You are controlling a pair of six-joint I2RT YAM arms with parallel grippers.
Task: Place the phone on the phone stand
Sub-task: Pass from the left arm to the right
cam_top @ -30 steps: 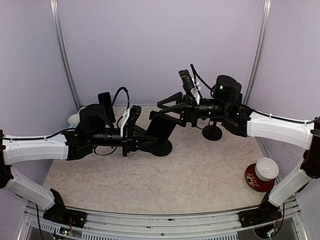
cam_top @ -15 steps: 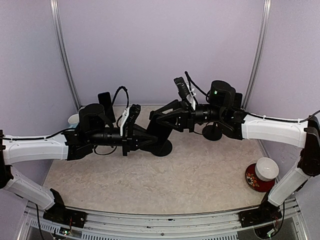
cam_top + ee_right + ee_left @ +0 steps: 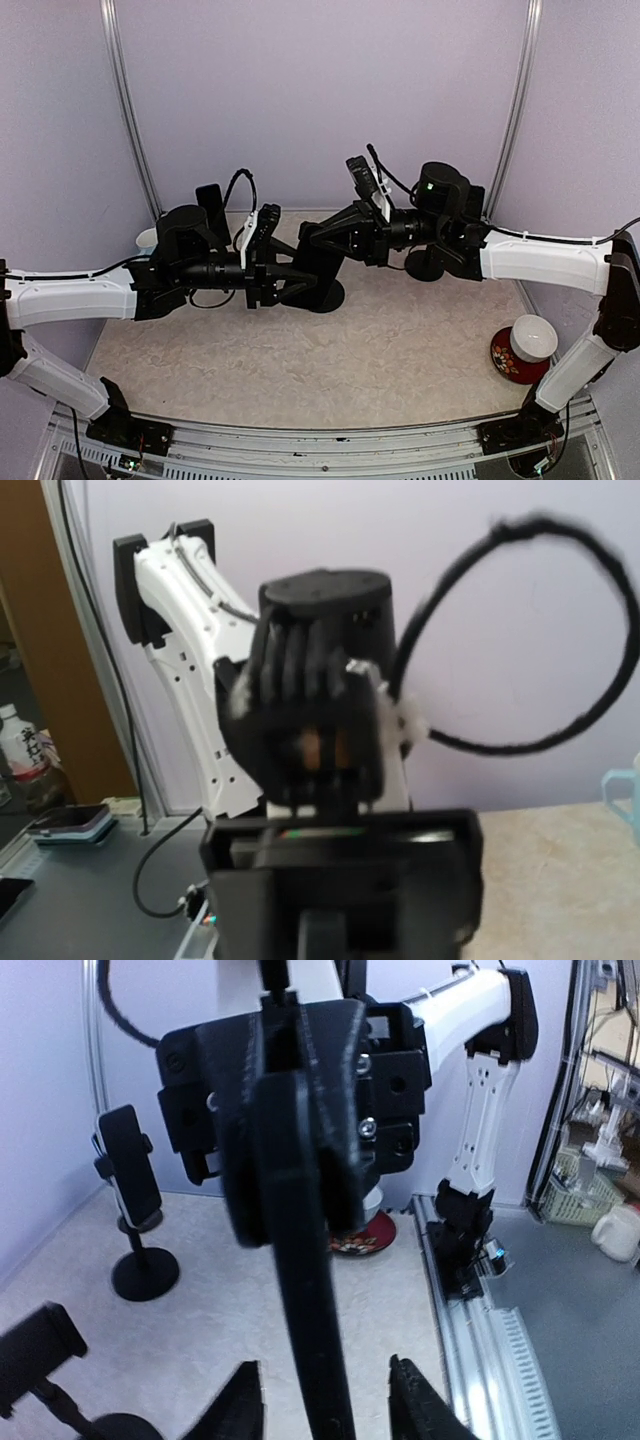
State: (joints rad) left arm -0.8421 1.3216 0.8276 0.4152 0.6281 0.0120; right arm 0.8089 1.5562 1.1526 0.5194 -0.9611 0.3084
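Top external view: the phone, thin, stiff and slippery, is just over the phone stand. The right gripper has its jaws pinched, it seems, on the top edge. The left gripper has its jaws apart. Hold it by the flat sides.

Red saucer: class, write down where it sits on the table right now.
In the top view the red saucer sits near the table's right edge, toward the front, with a white cup on it, beside the right arm.
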